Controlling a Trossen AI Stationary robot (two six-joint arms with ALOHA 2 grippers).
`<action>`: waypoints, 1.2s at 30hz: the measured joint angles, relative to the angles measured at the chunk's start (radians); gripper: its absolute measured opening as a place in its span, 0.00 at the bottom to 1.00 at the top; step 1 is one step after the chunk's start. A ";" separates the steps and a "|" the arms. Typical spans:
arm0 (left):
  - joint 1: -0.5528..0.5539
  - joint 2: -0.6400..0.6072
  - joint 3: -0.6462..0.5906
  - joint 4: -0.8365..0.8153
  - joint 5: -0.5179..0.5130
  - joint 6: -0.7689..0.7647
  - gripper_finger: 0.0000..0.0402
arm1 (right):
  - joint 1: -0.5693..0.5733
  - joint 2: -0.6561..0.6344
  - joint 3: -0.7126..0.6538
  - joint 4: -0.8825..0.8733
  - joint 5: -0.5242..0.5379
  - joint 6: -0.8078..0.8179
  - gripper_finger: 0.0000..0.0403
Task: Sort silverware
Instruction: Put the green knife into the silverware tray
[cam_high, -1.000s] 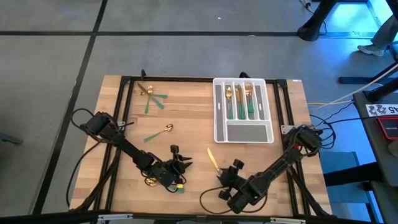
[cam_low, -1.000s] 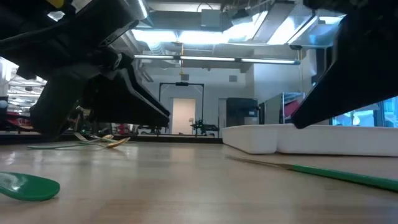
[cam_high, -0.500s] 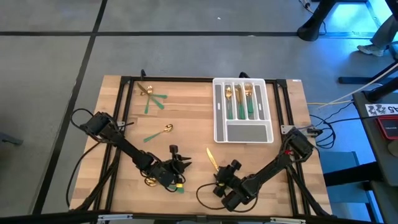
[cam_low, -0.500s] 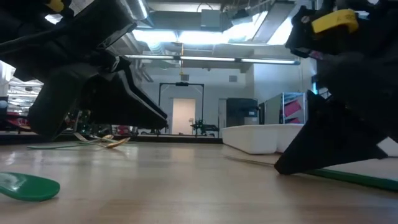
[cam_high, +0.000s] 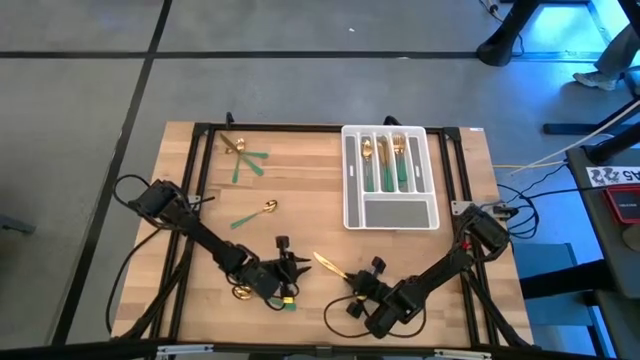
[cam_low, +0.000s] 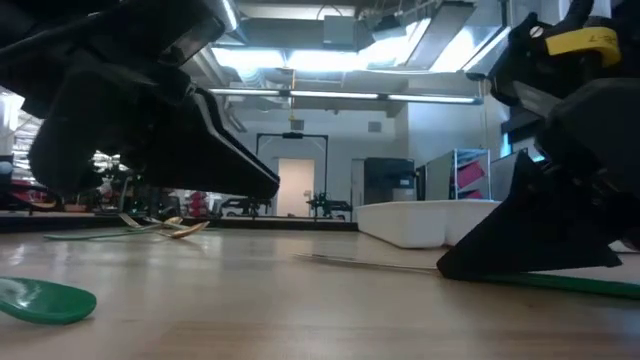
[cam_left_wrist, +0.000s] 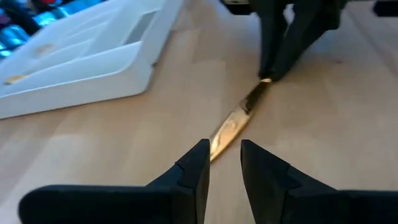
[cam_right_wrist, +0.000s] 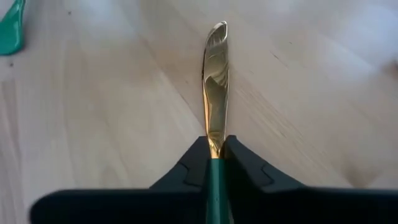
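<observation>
My right claw (cam_right_wrist: 214, 163) is clamping a knife (cam_right_wrist: 215, 87) at lower centre, while several pieces are filling the tray (cam_high: 352, 178) and others (cam_high: 244, 155) are awaiting sorting upper left.

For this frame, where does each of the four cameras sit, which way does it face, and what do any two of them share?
High: overhead, straight down on table, tray, both arms.
Low: table height, level toward the room; both arms loom dark.
Left wrist: behind the left end effector, facing the knife.
Right wrist: behind the right end effector, which is clamped on that knife.
Shared: both wrist views and the high view show the knife; the left wrist view also sees the tray.
</observation>
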 joint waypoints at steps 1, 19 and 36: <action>0.003 0.000 0.000 0.002 0.019 0.003 0.20 | 0.000 -0.003 0.000 0.000 0.000 -0.005 0.13; 0.217 0.117 0.019 0.217 0.524 0.210 0.52 | -0.093 -0.106 -0.014 0.047 -0.257 -0.247 0.11; 0.302 0.131 0.045 0.033 0.712 0.375 0.42 | -0.226 -0.206 -0.014 0.025 -0.509 -0.326 0.14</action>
